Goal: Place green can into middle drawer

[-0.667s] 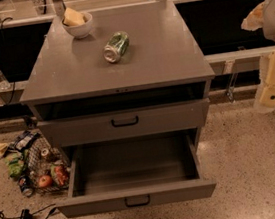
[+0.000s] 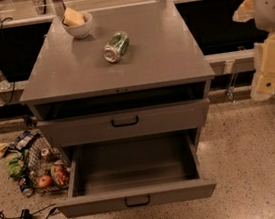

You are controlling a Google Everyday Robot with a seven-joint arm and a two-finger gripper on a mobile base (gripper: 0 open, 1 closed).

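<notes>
The green can (image 2: pixel 116 46) lay sideways on the surface (image 2: pixel 171 59). The middle drawer (image 2: pixel 137 198) stood open. The pincer (image 2: pixel 267 71) hung to the right, well apart; grip open.

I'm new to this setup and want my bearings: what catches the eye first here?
The middle drawer stands pulled wide open at the bottom of the grey cabinet. On the cabinet's top the green can lies on its side, near a white bowl at the back left corner. The gripper hangs at the picture's right edge, apart from both.
</notes>
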